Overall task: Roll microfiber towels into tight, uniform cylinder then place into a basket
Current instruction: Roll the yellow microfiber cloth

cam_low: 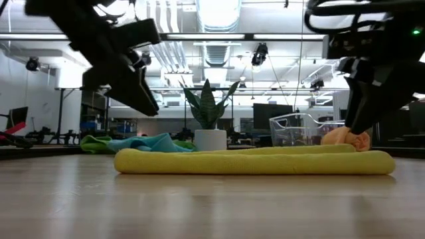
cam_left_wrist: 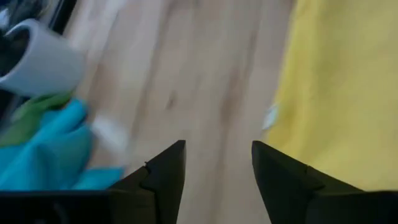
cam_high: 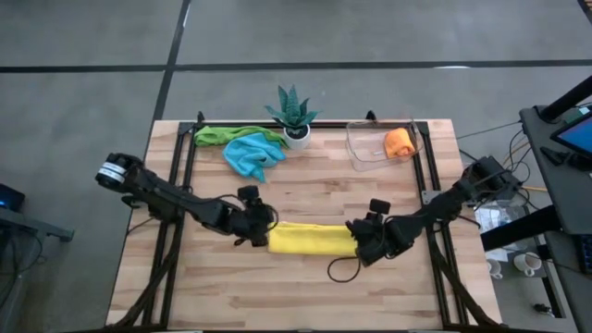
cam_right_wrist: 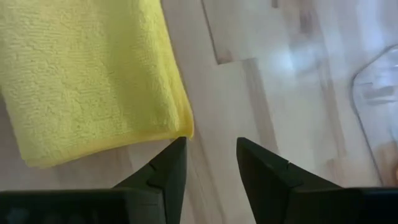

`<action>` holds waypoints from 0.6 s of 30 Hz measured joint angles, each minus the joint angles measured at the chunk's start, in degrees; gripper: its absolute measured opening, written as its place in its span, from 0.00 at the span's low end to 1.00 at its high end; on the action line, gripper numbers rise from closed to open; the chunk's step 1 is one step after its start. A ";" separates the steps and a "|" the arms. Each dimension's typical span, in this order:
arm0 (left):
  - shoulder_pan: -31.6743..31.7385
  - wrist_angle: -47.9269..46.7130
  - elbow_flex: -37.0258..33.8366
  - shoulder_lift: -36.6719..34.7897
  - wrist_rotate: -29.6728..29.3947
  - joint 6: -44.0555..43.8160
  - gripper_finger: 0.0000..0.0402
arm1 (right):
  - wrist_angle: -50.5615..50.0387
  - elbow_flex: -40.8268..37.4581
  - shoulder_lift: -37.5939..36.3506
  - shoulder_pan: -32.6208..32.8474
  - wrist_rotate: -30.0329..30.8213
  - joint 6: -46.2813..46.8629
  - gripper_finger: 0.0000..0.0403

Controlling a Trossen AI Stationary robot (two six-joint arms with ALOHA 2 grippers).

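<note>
A yellow microfiber towel (cam_high: 311, 238) lies on the table as a long, flattened roll (cam_low: 252, 161), running left to right. My left gripper (cam_high: 263, 229) hangs open just off the roll's left end and a little above the table (cam_left_wrist: 217, 162). My right gripper (cam_high: 359, 242) hangs open just off its right end, with the towel's corner (cam_right_wrist: 184, 129) right ahead of its fingers. Neither touches the towel. The clear basket (cam_high: 363, 153) stands at the far right with an orange towel roll (cam_high: 399, 141) inside. A green towel (cam_high: 222, 135) and a light blue towel (cam_high: 254, 155) lie crumpled at the far left.
A spiky potted plant in a white pot (cam_high: 293, 118) stands at the far edge between the loose towels and the basket. Black frame rails (cam_high: 190, 153) run along the table's left and right sides. Bare wood (cam_high: 305, 291) stretches in front of the yellow towel.
</note>
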 joint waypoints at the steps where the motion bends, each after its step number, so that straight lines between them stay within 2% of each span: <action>1: -0.35 3.04 -1.88 -0.54 1.07 -0.57 0.42 | 0.48 -0.54 -0.19 0.86 1.26 0.57 0.34; 5: -0.40 14.27 -8.54 -0.91 10.75 -1.67 0.42 | 7.71 -3.97 -1.28 3.72 2.67 1.45 0.32; 7: -0.63 16.48 -10.11 -0.74 12.23 -3.17 0.41 | 14.66 -6.55 -1.98 4.40 1.46 0.76 0.28; 11: -1.81 16.98 -10.87 -1.05 10.20 -3.43 0.33 | 28.80 -11.53 -4.12 4.43 -0.27 -4.21 0.16; 14: -2.57 19.65 -10.86 -1.30 7.98 -1.21 0.20 | 37.12 -15.01 -6.50 3.27 -0.28 -8.08 0.05; 16: -2.73 19.86 -10.88 -1.07 6.61 -0.54 0.09 | 42.68 -17.72 -8.03 2.19 -0.23 -9.71 0.03; 18: -2.69 20.25 -11.12 -0.40 4.91 -0.50 0.03 | 47.88 -20.59 -9.21 1.26 -0.52 -11.16 0.02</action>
